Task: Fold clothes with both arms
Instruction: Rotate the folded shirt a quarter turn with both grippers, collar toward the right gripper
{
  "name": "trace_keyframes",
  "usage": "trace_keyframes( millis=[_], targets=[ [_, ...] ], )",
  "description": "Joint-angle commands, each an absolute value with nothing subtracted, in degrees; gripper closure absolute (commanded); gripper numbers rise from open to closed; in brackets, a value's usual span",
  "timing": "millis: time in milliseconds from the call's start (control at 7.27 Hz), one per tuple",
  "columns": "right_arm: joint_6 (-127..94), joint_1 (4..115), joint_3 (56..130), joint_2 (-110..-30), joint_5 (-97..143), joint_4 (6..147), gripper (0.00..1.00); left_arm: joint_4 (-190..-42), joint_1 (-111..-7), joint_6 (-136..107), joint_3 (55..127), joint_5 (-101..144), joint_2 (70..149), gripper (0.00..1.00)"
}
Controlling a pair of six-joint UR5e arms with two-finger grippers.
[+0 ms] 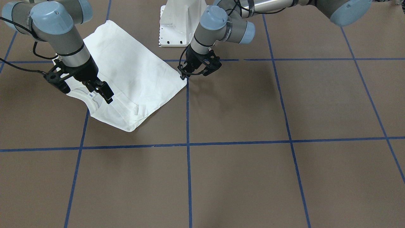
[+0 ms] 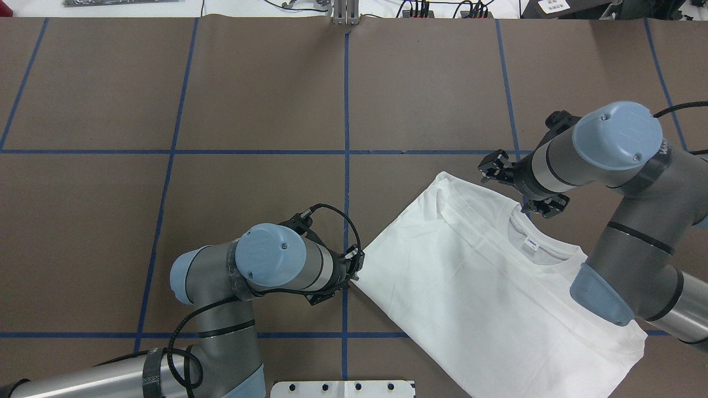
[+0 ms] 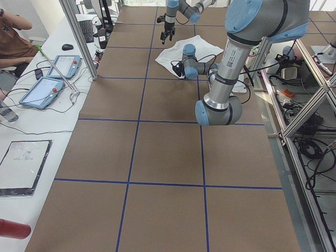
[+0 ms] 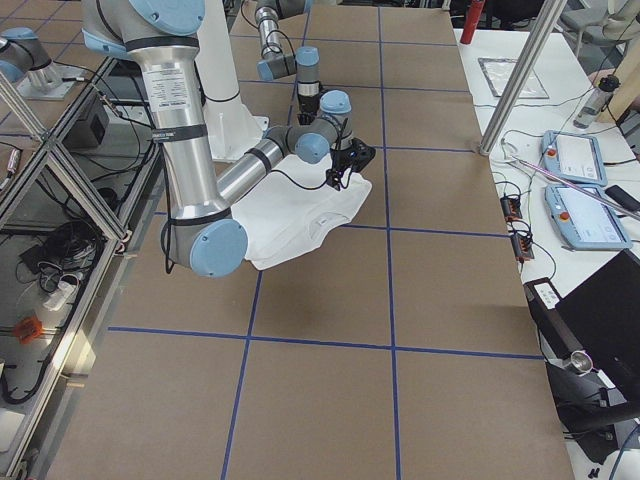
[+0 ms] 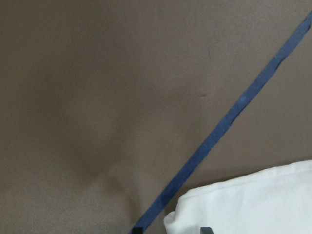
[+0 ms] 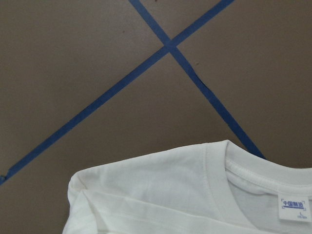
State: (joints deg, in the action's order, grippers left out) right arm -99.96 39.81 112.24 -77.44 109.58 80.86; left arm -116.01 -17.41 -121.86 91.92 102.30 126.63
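Brown covering crossed by blue tape lines spreads over the tabletop, and all the action sits near its robot-side edge, towards the robot's right. Both arms bend low over that patch: the right arm reaches across the garment, while the left arm curls in from the other side. The white long-sleeved shirt lies flat and slantwise beside the white pedestal base. Its outline is already a neat oblong, so the sleeves seem to be folded in and a further fold likely remains. The right gripper hovers at the collar end with its jaws spread wide and nothing in them, probably lining up on a shoulder. The left gripper sits at the shirt's hem corner, placed to take that corner. Its jaws look parted, with no cloth pinched. The overhead view hides part of the shirt under the right arm, whereas the front-facing view shows most of its outline. Only the left wrist view shows the corner lying between two dark fingertips. The right wrist view best shows the doubled layer at the shoulder and the small neck label with blue print.
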Motion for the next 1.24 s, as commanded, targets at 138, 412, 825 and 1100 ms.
trace_keyframes(
  millis=[138, 412, 825, 1100],
  targets=[
    [-99.9, 39.7, 111.7, -77.4, 108.5, 80.9, 0.0, -116.1, -17.5, -121.6, 91.8, 102.3, 126.7, 1.0],
    [-100.0, 39.7, 111.7, -77.3, 108.5, 80.9, 0.0, -115.7, -19.2, -116.8, 92.5, 102.1, 126.7, 1.0],
    [-99.9, 39.8, 111.7, -77.3, 108.5, 80.9, 0.0, -114.8, -27.6, -105.4, 91.8, 102.1, 126.6, 1.0],
    [-100.1, 39.8, 112.0, -77.2, 108.5, 80.9, 0.0, -115.7, -35.6, -95.0, 86.5, 100.8, 128.1, 1.0]
  ],
)
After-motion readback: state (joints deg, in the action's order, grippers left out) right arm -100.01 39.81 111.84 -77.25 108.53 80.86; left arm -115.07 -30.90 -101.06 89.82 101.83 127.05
